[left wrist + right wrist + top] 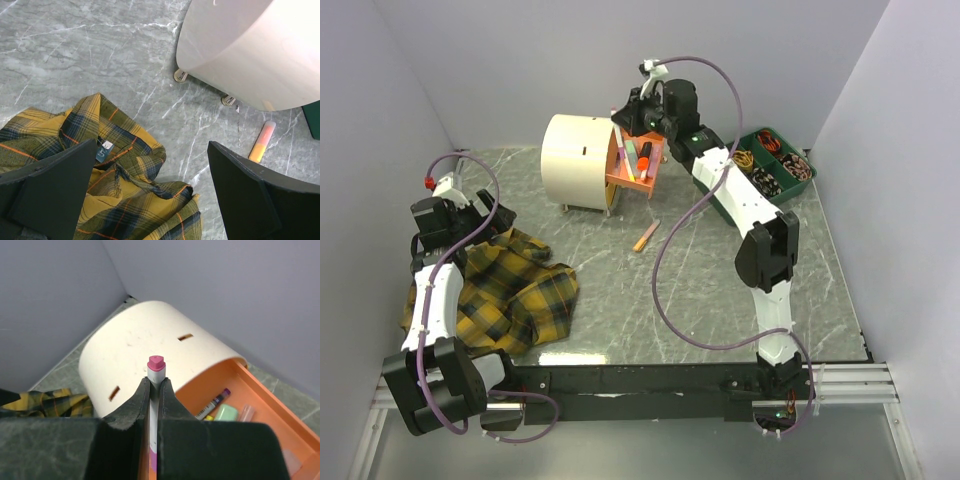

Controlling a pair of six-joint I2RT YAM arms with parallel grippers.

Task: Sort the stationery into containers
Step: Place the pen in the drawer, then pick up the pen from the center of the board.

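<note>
The cream drum-shaped chest (575, 158) stands at the back of the table with its orange drawer (638, 165) pulled open, several markers inside. My right gripper (632, 118) hovers over the drawer, shut on a white marker with a pink cap (156, 365), held between the fingertips above the open drawer (240, 390). An orange-yellow highlighter (645, 237) lies loose on the table; it also shows in the left wrist view (263, 141). My left gripper (150, 195) is open and empty above the plaid cloth (115, 195).
The yellow-black plaid cloth (505, 290) lies crumpled at the left. A green bin (775, 165) with coiled bands stands at the back right. Grey walls close in on three sides.
</note>
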